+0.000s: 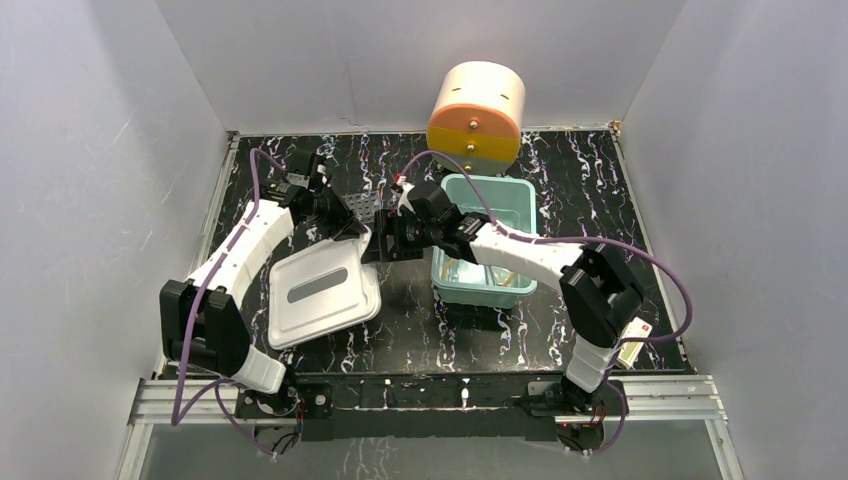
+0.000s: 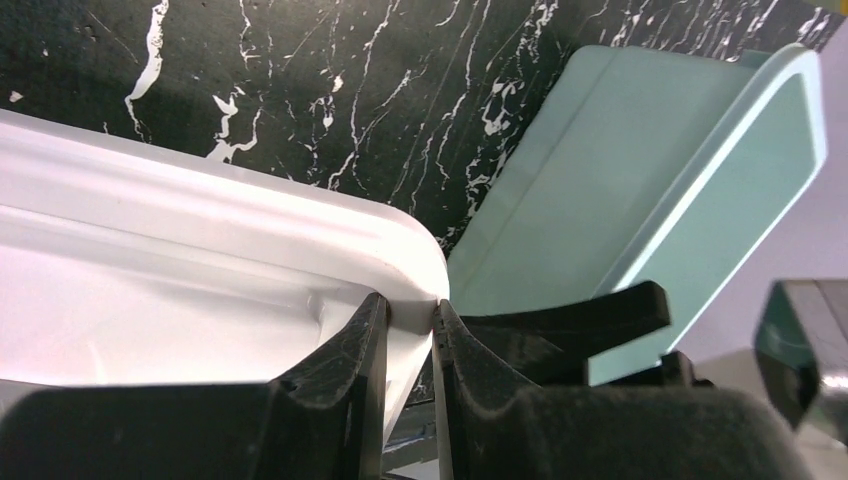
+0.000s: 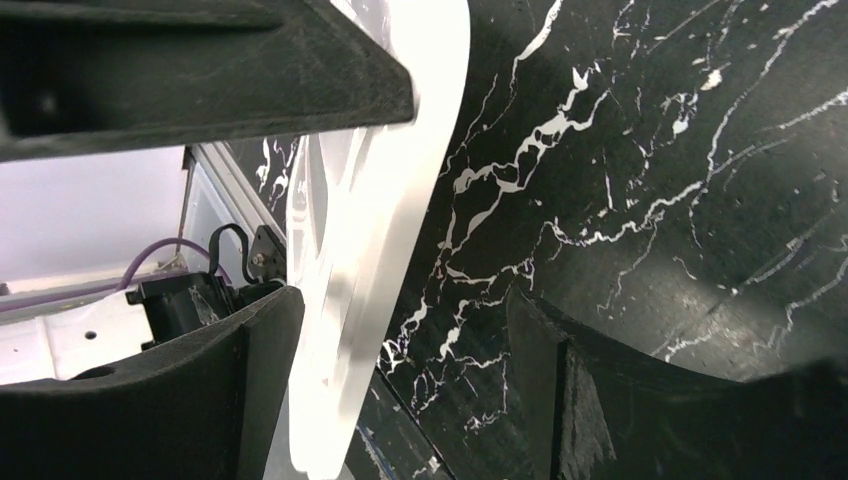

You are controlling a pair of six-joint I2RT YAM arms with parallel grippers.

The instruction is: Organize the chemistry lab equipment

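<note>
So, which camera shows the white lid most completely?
The top external view: nearly the whole white lid is visible beside the teal bin. The left wrist shows only one corner, pinched by the left gripper. The right wrist shows just a blurred edge.

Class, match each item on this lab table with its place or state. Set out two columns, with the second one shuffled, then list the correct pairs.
Column A
1. white lid
2. mint-green bin
3. round drawer unit
4. right gripper

Column B
a. at the back of the table
b. fingers open
c. pinched at a corner by the left gripper
d. uncovered, to the right of the lid

Pairs: 1-c, 2-d, 3-a, 4-b
</note>
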